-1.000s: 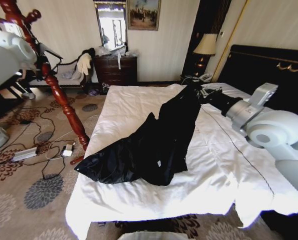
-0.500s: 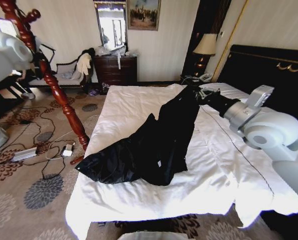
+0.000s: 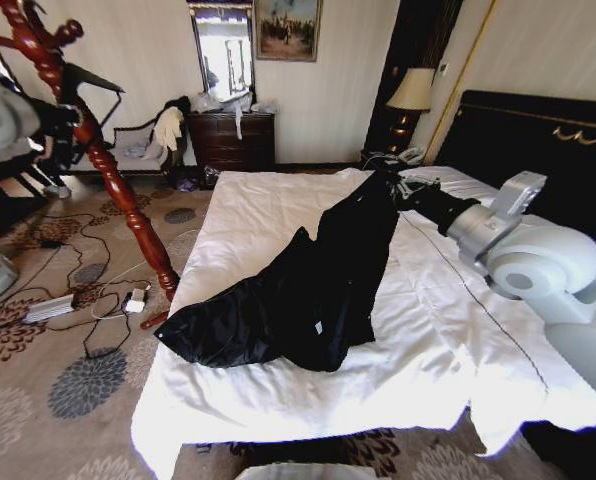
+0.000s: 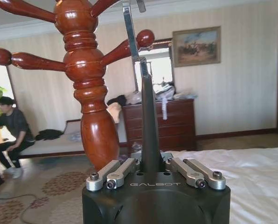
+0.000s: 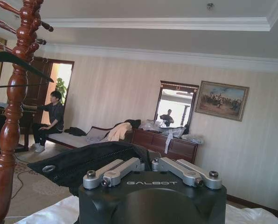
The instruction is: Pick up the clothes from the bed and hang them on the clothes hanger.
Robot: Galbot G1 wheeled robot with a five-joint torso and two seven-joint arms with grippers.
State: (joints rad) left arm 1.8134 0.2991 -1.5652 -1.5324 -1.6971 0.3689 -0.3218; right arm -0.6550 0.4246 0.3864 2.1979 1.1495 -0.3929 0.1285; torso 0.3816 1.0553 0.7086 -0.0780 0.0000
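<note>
Gripping the clothes (image 3: 308, 290) slightly higher off the bed (image 3: 448, 340), right end effector (image 3: 396, 188); left end effector (image 4: 150, 161) clamping a black hanger.

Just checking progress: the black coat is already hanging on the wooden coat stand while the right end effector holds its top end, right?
No. The head view shows the black coat lying on the bed, not on the wooden coat stand. The right end effector does hold its top end.

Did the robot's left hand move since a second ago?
Yes. In the head view the left hand, holding a black hanger, has pulled back toward the picture's left edge, while the wooden coat stand stayed put.
</note>
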